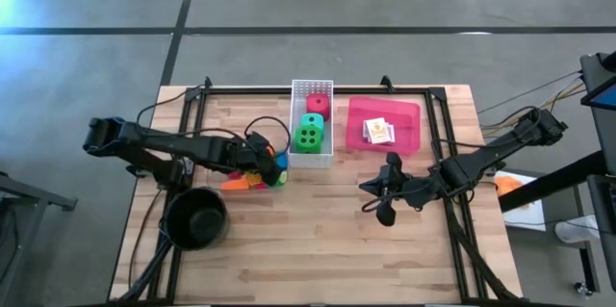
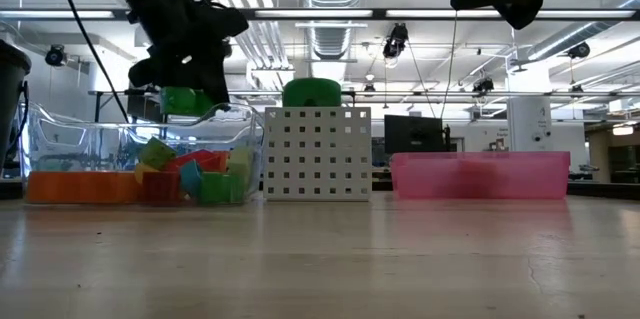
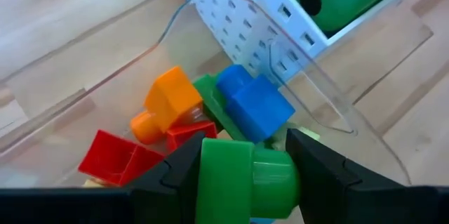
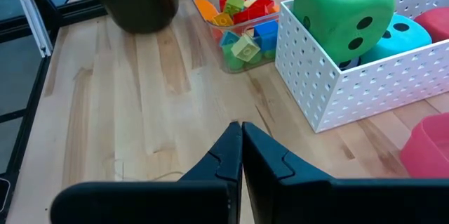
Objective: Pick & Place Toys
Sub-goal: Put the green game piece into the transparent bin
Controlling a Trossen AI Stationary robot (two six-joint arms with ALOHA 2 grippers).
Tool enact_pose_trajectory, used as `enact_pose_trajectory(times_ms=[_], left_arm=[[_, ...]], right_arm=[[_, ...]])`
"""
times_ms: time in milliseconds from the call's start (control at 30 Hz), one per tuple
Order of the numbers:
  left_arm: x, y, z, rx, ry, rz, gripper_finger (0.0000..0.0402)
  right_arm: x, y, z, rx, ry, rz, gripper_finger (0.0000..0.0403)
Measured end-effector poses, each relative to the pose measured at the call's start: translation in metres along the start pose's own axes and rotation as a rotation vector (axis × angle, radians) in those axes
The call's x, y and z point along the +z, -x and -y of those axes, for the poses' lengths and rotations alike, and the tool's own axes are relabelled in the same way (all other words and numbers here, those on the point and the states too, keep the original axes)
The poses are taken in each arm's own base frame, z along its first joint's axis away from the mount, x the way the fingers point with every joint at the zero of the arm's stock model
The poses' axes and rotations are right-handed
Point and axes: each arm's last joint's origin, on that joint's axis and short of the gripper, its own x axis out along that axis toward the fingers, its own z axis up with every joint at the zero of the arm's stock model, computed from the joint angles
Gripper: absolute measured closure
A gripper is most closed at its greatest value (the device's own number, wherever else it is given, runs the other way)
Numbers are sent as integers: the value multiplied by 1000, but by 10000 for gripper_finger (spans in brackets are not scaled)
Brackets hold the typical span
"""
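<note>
Holding: the left gripper (image 3: 245, 175) pinches a green brick (image 3: 242, 178) just above the clear tub (image 3: 168, 20) of bricks, left of the basket.
Table: wooden table (image 1: 318, 240), with everything but the pot in its far half.
Basket: white basket (image 1: 312, 87) in the middle, with a green dice (image 1: 308, 135), a teal dice (image 4: 410, 33) and a red dice (image 1: 318, 106) inside.
Tray: pink tray (image 1: 404, 115) on the right, with a card pack (image 1: 379, 131) in it.
Pot: black pot (image 1: 195, 217), near left.
Right gripper: right gripper (image 4: 242, 155), jaws pressed together, holds nothing, waits near the tray.
Risk: the brick is smooth, so it might slip and fall back into the tub.
Writing: none I can read.
</note>
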Motion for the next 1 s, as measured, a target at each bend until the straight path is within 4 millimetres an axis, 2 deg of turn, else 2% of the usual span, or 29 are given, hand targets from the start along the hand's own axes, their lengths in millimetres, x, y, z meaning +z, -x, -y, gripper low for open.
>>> enact_pose_trajectory(times_ms=[267, 700, 1000], left_arm=[[-1, -3, 0, -1, 15, 0, 233], [-17, -21, -7, -22, 26, 16, 233], [-19, -23, -8, -22, 23, 16, 233]], right_arm=[[0, 0, 0, 0, 0, 0, 395], [0, 0, 0, 0, 0, 0, 395], [0, 0, 0, 0, 0, 0, 395]])
